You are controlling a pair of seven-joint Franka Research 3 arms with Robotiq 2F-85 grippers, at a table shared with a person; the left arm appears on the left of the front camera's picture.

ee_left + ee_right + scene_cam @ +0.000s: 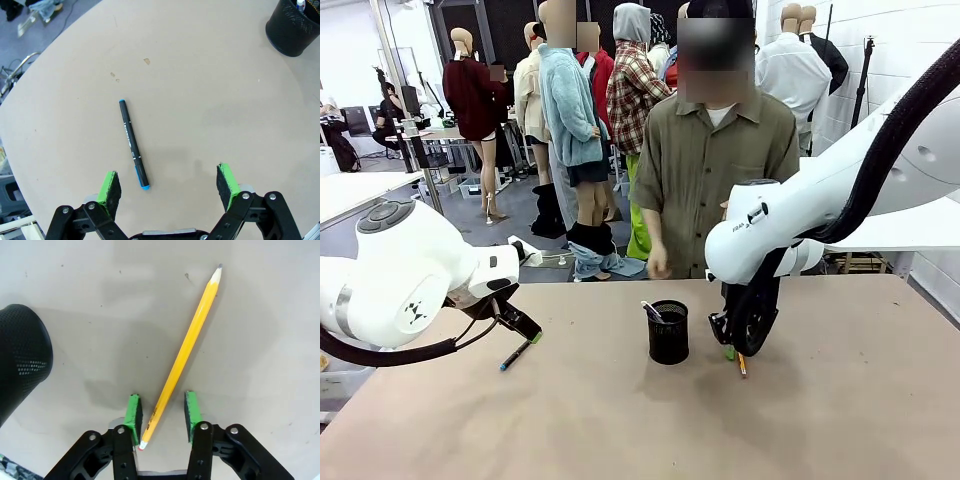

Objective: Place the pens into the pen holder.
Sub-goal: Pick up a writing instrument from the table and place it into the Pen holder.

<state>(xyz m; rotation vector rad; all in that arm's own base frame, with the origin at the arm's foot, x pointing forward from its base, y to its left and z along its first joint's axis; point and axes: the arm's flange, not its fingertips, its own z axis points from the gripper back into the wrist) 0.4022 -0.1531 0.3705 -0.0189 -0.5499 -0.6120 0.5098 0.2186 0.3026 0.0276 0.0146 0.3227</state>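
The brown tabletop [840,400] takes up most of what's in front of me. A person in an olive shirt [705,165] stands at its far edge.

The left tool [169,189] hangs over the tabletop with its jaws spread wide, and there is nothing between the green pads [111,191]. A dark pen with blue ends [133,144] lies flat just ahead of it. In the wrist view its nearer blue end sits just inside one pad. It is not touching either pad.

The right tool [163,414] is down close to the tabletop, just beside the pen holder [668,335]. Its jaws are open only a little and straddle the eraser end of a yellow pencil [187,340]. I can see a gap on each side of the pencil, so it is not clamped. The pencil lies slantwise on the tabletop with its sharpened point aimed away from the tool.

The pen holder is a black wire-mesh cup standing upright near the middle of the tabletop, between the two tools and nearer the right one. One pale pen [651,311] leans inside it, poking above the rim.

I count two tools and one holder. There are three writing things: the pen in the cup, the blue-tipped pen and the pencil.
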